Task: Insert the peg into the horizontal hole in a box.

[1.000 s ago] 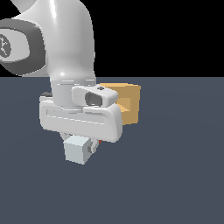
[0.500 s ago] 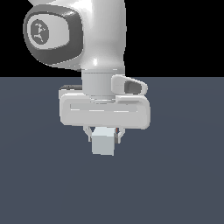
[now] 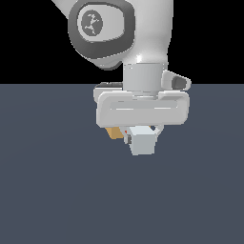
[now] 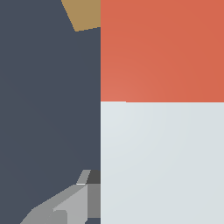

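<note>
Over a dark slate floor we saw the arm pointing straight down. Its gripper was clamped on the peg, the box peeking out just behind the peg.

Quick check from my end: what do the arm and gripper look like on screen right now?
The arm is glossy white with a dark grey joint cap bearing a pale round emblem. A short white cylinder joins a wide, rounded white hand body. The gripper has short fingers; one grey finger shows in the wrist view. No cables visible.
</note>
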You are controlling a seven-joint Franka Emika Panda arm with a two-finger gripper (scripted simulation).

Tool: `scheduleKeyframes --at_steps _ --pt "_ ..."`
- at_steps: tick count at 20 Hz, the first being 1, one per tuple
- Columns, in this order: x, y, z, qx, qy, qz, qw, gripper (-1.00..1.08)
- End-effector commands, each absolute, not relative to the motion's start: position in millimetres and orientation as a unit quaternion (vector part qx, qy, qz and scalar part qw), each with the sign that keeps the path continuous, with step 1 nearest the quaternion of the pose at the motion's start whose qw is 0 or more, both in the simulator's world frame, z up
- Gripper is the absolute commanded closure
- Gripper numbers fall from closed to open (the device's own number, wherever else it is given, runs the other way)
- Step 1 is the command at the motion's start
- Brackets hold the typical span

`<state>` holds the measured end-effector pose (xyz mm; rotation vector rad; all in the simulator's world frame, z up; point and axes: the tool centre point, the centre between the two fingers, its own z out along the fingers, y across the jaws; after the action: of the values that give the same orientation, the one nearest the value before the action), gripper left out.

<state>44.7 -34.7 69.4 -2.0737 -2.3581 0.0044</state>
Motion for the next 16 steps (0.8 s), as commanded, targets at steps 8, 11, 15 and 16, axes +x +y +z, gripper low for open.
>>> scheduleKeyframes --at_steps 8,11,15,16 --pt "82.5 -11.6 83.5 -0.602 -0.799 0.000 0.000 1.08" --pt "88.4 -6.9 85.4 -0.591 -0.807 0.000 0.000 1.08" --pt "92.6 -3.3 86.8 -0.584 -0.812 0.000 0.000 1.08" --pt "93.0 -2.8 86.9 -0.583 -0.813 0.000 0.000 1.08"
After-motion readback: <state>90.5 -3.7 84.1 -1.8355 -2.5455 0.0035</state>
